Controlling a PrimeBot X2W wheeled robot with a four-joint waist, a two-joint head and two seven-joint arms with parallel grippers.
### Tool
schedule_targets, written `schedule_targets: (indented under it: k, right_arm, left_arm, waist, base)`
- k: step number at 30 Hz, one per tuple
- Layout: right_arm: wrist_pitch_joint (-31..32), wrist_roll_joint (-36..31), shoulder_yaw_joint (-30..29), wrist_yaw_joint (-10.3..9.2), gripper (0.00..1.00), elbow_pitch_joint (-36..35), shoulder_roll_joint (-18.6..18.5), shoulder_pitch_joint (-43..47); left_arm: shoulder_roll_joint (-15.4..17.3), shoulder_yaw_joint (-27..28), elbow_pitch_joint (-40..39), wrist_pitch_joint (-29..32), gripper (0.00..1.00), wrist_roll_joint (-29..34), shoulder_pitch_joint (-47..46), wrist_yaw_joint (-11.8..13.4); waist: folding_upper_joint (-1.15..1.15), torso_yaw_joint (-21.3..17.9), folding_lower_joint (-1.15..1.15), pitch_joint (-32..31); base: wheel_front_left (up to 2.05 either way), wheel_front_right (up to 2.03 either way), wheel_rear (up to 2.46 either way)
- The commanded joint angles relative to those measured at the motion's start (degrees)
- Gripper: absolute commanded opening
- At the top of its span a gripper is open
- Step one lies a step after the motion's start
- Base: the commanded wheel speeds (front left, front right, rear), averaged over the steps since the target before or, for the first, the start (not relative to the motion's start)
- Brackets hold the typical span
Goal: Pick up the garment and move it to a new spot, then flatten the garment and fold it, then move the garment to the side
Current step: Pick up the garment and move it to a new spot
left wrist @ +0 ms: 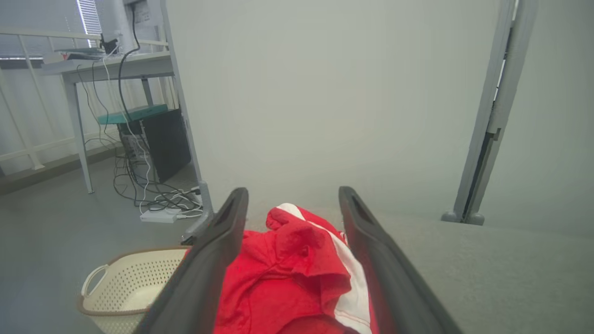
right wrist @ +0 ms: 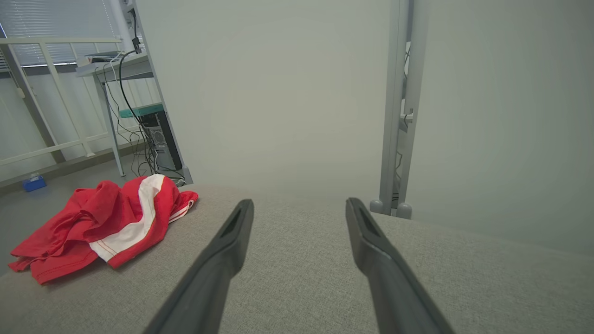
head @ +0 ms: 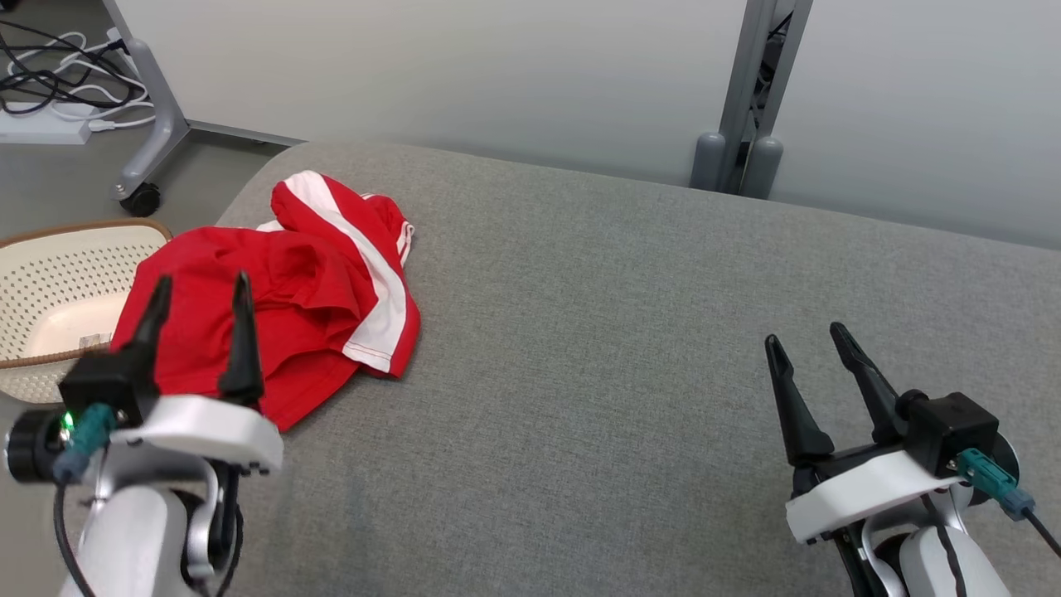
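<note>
A red garment with white stripes lies crumpled at the left end of the grey padded table, one edge hanging over the table's left side. My left gripper hovers open just in front of the garment, nothing between its fingers; the left wrist view has the garment seen between them. My right gripper stands open over bare table at the lower right, far from the garment.
A cream perforated laundry basket stands on the floor beside the table's left end. A wheeled frame leg and loose cables lie on the floor at the far left. A grey post rises behind the table.
</note>
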Motion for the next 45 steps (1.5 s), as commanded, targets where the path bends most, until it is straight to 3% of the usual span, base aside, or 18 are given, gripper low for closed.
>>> schedule_targets:
  k: [1, 6, 12, 18, 24, 25, 26, 36, 40, 45]
  right_arm:
    - [0.2, -0.1, 0.2, 0.1, 1.0, -0.1, -0.4, -0.5]
    - [0.2, -0.4, 0.9, 0.11, 1.0, -0.5, -0.5, -1.9]
    - [0.6, -1.4, 0.9, 0.11, 1.0, -0.6, -0.4, -4.0]
    - [0.4, -1.8, 1.5, 0.11, 1.0, -0.5, -0.4, -5.9]
    - [0.0, -2.3, 1.7, 0.11, 1.0, -0.2, -0.4, -7.4]
    - [0.0, -2.3, 1.7, 0.11, 1.0, -0.1, -0.4, -7.5]
    - [0.0, -2.2, 1.6, 0.11, 1.0, 0.0, -0.4, -7.6]
    - [-0.8, -1.6, 0.1, 0.11, 1.0, 0.9, -0.4, -7.5]
    - [-1.1, -1.1, -1.0, 0.11, 1.0, 0.9, -0.4, -6.5]
    - [-1.4, -0.5, -1.9, 0.11, 1.0, 0.9, -0.4, -5.0]
  left_arm:
    - [0.5, 0.1, -0.4, 0.7, 1.0, -0.4, -2.4, -0.5]
    - [2.4, -0.2, 3.8, 7.3, 1.0, -2.9, -11.4, -3.4]
    - [2.7, -0.8, 20.1, 12.1, 1.0, -5.3, -20.1, -6.4]
    - [3.0, -0.1, 36.6, 11.8, 1.0, -6.8, -26.0, -7.6]
    - [3.3, 0.3, 48.0, 8.6, 0.98, -7.8, -30.1, -9.6]
    - [3.2, 0.3, 49.4, 8.1, 0.37, -8.0, -30.8, -10.0]
    - [3.1, 0.4, 50.7, 7.5, 0.0, -8.3, -31.5, -10.2]
    - [4.5, 0.7, 52.6, -6.9, 0.0, -7.0, -37.2, -9.3]
    - [4.7, 0.7, 48.7, -9.5, 0.0, -6.0, -38.3, -8.7]
    - [3.7, 0.4, 37.9, -10.0, 0.0, -4.2, -34.9, -7.4]
  waist:
    - [0.0, -0.5, 0.0, 0.6]
    - [0.0, -3.0, 0.0, 3.3]
    - [0.0, -6.2, 0.0, 7.4]
    - [0.0, -8.8, 0.0, 11.4]
    - [0.0, -9.9, 0.0, 13.7]
    - [0.0, -9.9, 0.0, 13.9]
    - [0.0, -9.9, 0.0, 14.1]
    - [0.0, -9.0, 0.0, 12.6]
    - [0.0, -8.6, 0.0, 10.5]
    - [0.0, -8.7, 0.0, 7.4]
  base:
    - [0.0, 0.0, 0.0]
    - [0.0, 0.0, 0.0]
    - [0.0, 0.0, 0.0]
    - [0.0, 0.0, 0.0]
    - [0.0, 0.0, 0.0]
    - [0.0, 0.0, 0.0]
    - [0.0, 0.0, 0.0]
    - [0.0, 0.0, 0.0]
    - [0.0, 0.0, 0.0]
    - [0.0, 0.0, 0.0]
